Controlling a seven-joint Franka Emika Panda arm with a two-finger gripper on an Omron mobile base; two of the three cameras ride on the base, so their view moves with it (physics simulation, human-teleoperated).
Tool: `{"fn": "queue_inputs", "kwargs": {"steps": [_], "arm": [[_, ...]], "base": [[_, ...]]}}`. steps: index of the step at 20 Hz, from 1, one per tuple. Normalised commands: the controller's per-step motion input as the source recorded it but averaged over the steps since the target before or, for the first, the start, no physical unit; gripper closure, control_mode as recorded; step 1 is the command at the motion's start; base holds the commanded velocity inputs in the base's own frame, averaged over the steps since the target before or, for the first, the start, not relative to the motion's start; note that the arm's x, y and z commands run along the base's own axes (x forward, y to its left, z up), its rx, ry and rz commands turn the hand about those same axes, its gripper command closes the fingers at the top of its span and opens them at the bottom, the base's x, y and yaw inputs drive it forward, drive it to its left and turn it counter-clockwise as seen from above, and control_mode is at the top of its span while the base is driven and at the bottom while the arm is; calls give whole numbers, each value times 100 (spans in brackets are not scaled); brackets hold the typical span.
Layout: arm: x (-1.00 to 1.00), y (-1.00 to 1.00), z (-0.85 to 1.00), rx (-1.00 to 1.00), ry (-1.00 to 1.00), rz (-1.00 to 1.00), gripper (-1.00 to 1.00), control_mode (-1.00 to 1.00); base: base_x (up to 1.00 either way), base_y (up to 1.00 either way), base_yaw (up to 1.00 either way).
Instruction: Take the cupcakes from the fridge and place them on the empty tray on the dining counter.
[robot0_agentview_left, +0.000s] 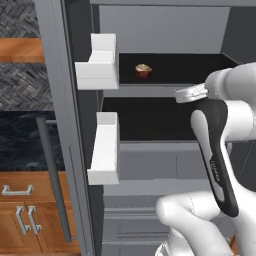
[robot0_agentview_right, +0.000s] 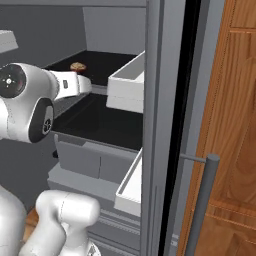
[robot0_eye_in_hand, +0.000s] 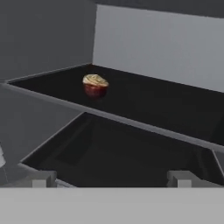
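**Lined up on the upper shelf, nothing grabbed yet**

So here's where we're at: the fridge (robot0_agentview_left: 75, 150) is standing wide open, both doors swung out, so the white door bins (robot0_agentview_left: 102, 62) sit off to the sides and leave us a straight shot at the black shelves. One cupcake (robot0_agentview_left: 143, 70) is sitting on the upper shelf (robot0_agentview_left: 200, 70), toward the left and a fair way back, upright on its dark red wrapper with the pale top showing. We can only make out that one cake in these frames; we can't say where the second is. The lower shelf (robot0_agentview_left: 150, 120) looks bare from what we can see.

Our arm is reaching into the fridge with the hand roughly level with the edge of that upper shelf, looking along it toward the cake. We reckon that's the point of the pose: come in flat over the shelf lip instead of from above, since the compartment roof leaves little room.

The pincer (robot0_eye_in_hand: 112, 177) is spread as wide as it goes, tips well apart, holding nothing and touching nothing. The cupcake is still well ahead of it, so our guess is the next bit is a careful reach forward and slightly left
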Motion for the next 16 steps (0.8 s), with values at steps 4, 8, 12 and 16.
{"fn": "queue_inputs", "kwargs": {"steps": [4, 8, 12, 16], "arm": [[34, 28, 37, 1, -8, 14, -100, -100], [32, 25, 30, 0, -1, 15, -100, -100], [18, 3, 14, 3, 9, 0, -100, -100], [2, 0, 0, 5, 5, -18, -100, -100]], "base": [[0, 0, 0], [0, 0, 0], [0, 0, 0], [0, 0, 0]]}}
